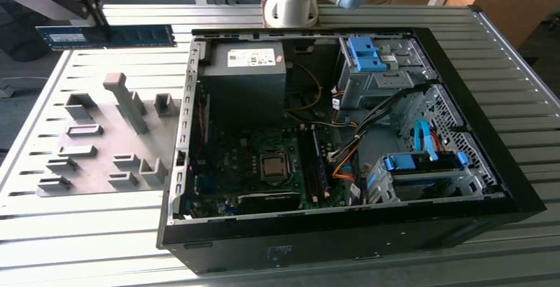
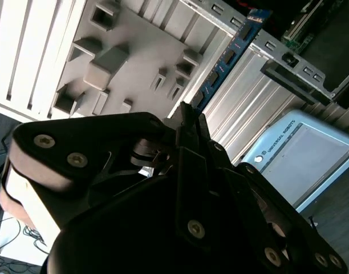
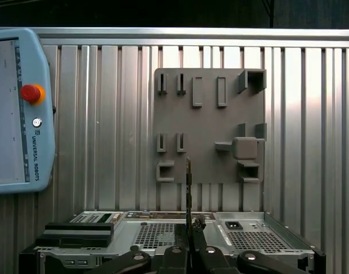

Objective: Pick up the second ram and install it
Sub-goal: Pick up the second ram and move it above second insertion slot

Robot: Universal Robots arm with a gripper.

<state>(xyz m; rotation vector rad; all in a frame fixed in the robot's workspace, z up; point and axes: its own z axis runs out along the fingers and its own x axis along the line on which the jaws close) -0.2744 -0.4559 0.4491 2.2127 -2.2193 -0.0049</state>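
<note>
Worktop [image 1: 88, 241] carries the open case [image 1: 306, 251] and a grey plate [image 1: 103, 148]. The second ram [image 1: 140, 35] hangs clamped in the gripper [image 1: 99, 29], well apart from the slots [image 1: 315, 162], where one stick seems seated. It is picked up, not installed.

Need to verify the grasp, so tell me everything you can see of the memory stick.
The memory stick is a long, thin, blue-green circuit board with a row of black chips and a pale label towards one end. The tool is shut on its upper edge, partway along, holding it level with its long edge down. It hangs over the far corner of the slatted table, outside the open computer case. Nothing else seems to touch it. The first wrist view shows it edge-on.
</note>
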